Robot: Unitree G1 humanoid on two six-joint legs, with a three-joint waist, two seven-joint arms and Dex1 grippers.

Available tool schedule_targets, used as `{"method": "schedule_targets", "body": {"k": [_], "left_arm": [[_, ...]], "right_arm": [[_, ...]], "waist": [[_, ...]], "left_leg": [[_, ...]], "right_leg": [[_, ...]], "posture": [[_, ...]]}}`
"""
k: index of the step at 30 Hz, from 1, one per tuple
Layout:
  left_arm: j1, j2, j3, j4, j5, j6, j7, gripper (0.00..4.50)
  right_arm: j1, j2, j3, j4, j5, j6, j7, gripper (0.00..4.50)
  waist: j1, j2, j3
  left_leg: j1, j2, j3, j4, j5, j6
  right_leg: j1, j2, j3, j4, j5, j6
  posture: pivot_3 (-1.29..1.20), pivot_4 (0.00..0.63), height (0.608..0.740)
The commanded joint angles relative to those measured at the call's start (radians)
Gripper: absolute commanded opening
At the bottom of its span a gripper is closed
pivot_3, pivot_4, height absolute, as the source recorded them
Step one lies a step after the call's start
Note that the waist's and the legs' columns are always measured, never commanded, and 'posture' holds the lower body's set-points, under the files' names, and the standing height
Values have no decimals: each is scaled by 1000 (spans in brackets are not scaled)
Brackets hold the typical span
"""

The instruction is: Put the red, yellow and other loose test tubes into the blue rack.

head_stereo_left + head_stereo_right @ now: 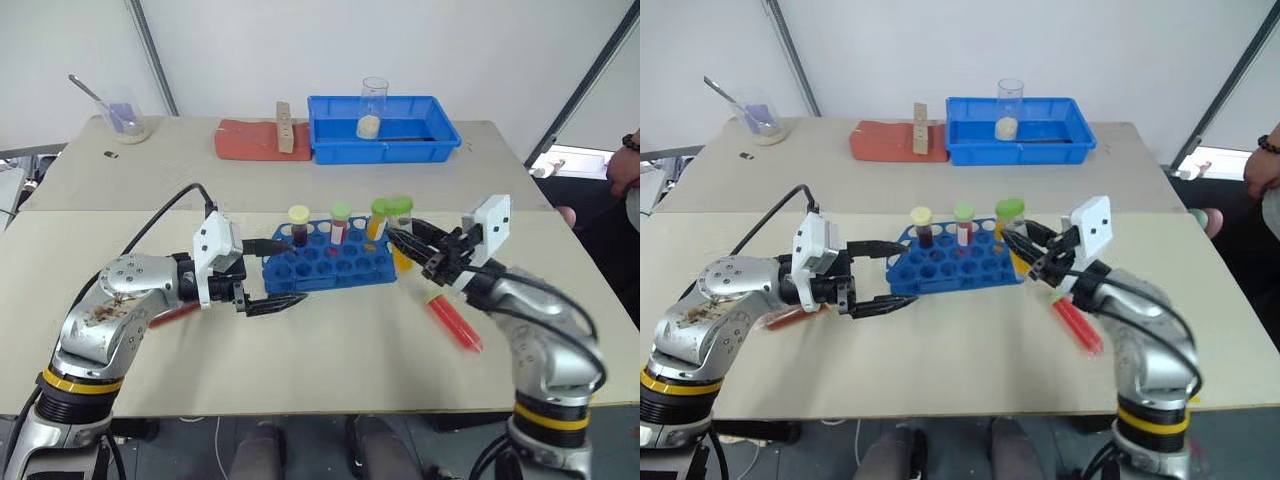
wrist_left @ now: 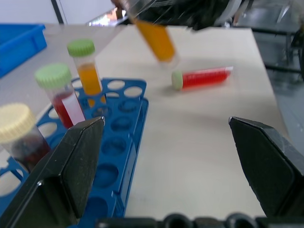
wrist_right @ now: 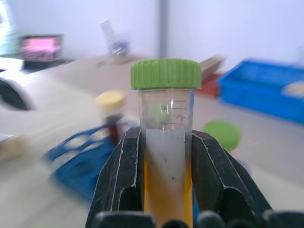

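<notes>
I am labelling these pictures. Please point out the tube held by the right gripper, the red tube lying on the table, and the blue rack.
yellow tube (image 3: 165,185), right wrist view, liquid-filled body.
red tube (image 1: 455,322), left eye view, mid body.
blue rack (image 1: 325,266), left eye view, top grid.

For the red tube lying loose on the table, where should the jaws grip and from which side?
Grip the red tube mid-barrel, coming from above with the jaws across its length. It lies flat on the table with clear space on both sides, apart from the blue rack.
</notes>
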Motion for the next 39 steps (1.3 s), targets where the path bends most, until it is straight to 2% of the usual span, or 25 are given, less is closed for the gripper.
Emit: {"method": "schedule_targets", "body": {"k": [1, 4, 7, 11, 24, 39], "left_arm": [[-37, -6, 12, 6, -36, 8, -26, 4500], [-43, -10, 3, 12, -33, 6, -38, 4500], [-43, -16, 0, 9, -39, 7, -50, 4500], [-32, -22, -5, 3, -39, 3, -67, 4500], [-26, -23, -9, -13, -26, 8, -62, 4500], [-75, -28, -3, -21, -51, 73, -24, 4500]], "right_arm": [[16, 55, 85, 74, -94, -251, -95, 989], [18, 81, 117, 174, -148, -399, -150, 989], [7, 89, 128, 280, -181, -511, -196, 989], [0, 107, 133, 376, -193, -605, -242, 989], [-32, 139, 197, 500, -209, -711, -287, 987], [15, 168, 197, 513, -219, -760, -378, 987]], "waist": [[-2, 0, 0], [-9, 0, 0], [-13, 0, 0], [-19, 0, 0], [-23, 0, 0], [-23, 0, 0]], "left_leg": [[0, 0, 0, 0, 0, 0], [0, 0, 0, -1, 0, 0], [-1, 0, -1, -3, 0, 0], [-1, 0, -1, -3, 0, 0], [0, 0, -1, -3, 0, 0], [0, 0, -2, -3, 0, 0]], "right_leg": [[0, 0, 0, 0, 0, 0], [0, 0, 0, 0, 2, 4], [-1, 0, 0, 0, 2, 0], [-1, 0, 0, -1, 2, 1], [0, 1, 0, 0, 1, 3], [0, 1, 0, 0, 1, 3]], "posture": [[0, 150, 740], [0, 150, 740], [0, 150, 740], [0, 150, 740], [0, 150, 740], [0, 150, 740]]}}
